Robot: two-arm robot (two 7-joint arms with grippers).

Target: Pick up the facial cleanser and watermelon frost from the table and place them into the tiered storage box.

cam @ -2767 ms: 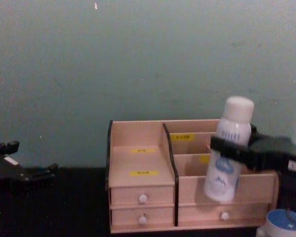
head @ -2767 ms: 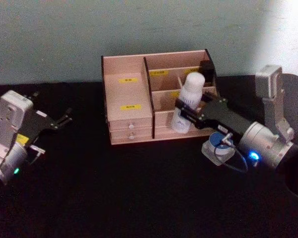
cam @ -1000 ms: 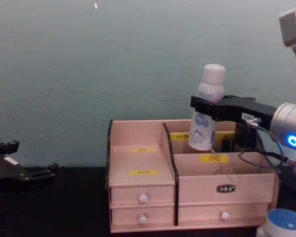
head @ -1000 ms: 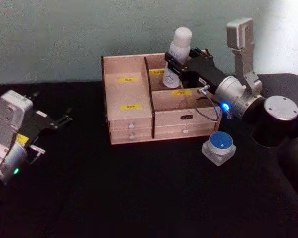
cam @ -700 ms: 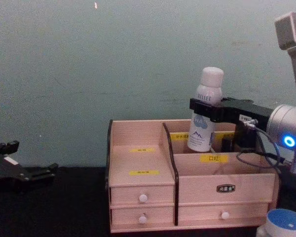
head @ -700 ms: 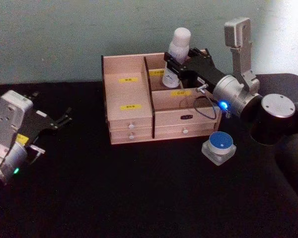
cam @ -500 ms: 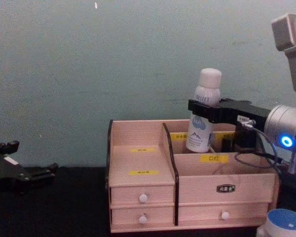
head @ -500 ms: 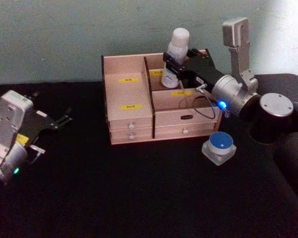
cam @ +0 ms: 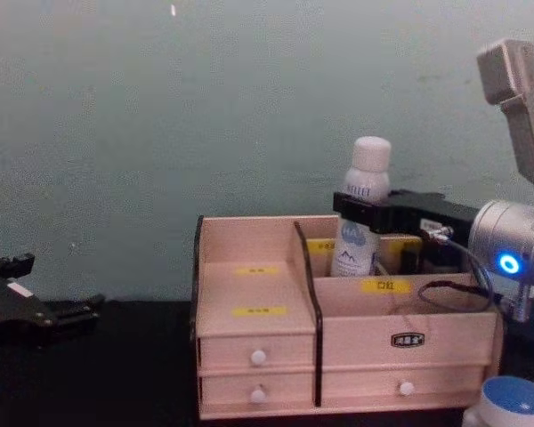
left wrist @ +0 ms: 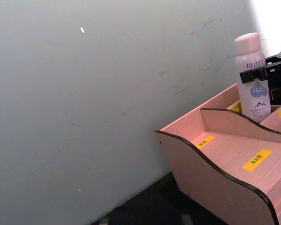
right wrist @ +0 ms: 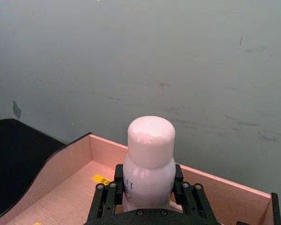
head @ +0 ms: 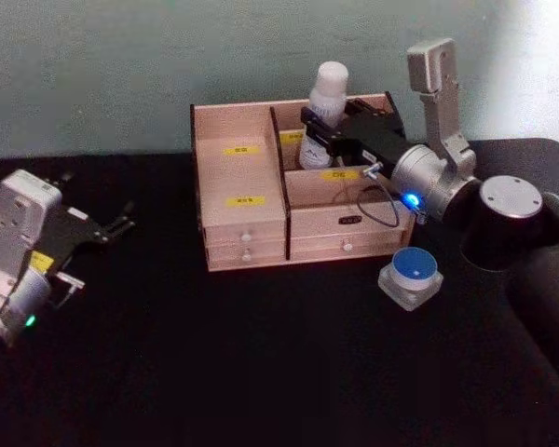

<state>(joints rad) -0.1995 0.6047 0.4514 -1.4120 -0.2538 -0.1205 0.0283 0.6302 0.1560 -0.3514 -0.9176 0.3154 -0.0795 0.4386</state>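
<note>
Over the last second the right claw (head: 322, 135) has brought the white bottle (head: 329, 88) lower and leftward. Its base now sits below the rim of the rear right tier of the storage box (head: 247, 219), probably near release, though contact with the floor is hidden. The claw is clamped on the upright bottle's waist, cap clear above the grip. The blue-lidded jar (head: 411, 276) waits on the table (head: 261, 372) just front-right of the box, and the left claw (head: 121, 223) is parked far left.
</note>
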